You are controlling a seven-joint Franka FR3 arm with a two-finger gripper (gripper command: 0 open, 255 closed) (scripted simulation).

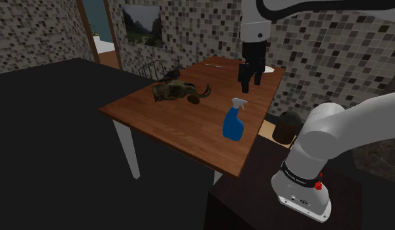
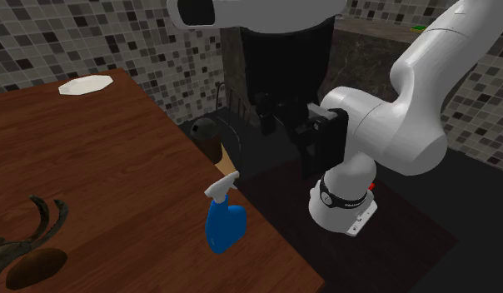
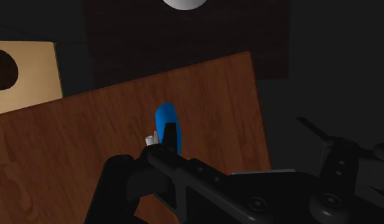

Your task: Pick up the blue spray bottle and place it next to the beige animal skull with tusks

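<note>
Nearest, on the dark stand, sat the arm's white base, and nothing there bore on the job yet. Just past it, the blue spray bottle stood upright on the brown wooden table, close to the edge that faced the stand, its pale trigger head on top. Nothing touched it. Further in, toward the shoulder view's left, lay the mottled brown skull with curved tusks, well apart from the bottle, with bare wood between them. Higher up, the gripper hung above the near part of the table, pointing down. Its fingers stood apart with nothing between them, as far as the shoulder view showed. Through the wrist view the bottle appeared beyond the fingers, not between them. Beyond the gripper, near the far edge, rested a flat white plate. By my reading the task had barely begun: no grasp had been made. What remained was the descent to the bottle, the grip, the lift, the carry across and the setting down beside the skull.
</note>
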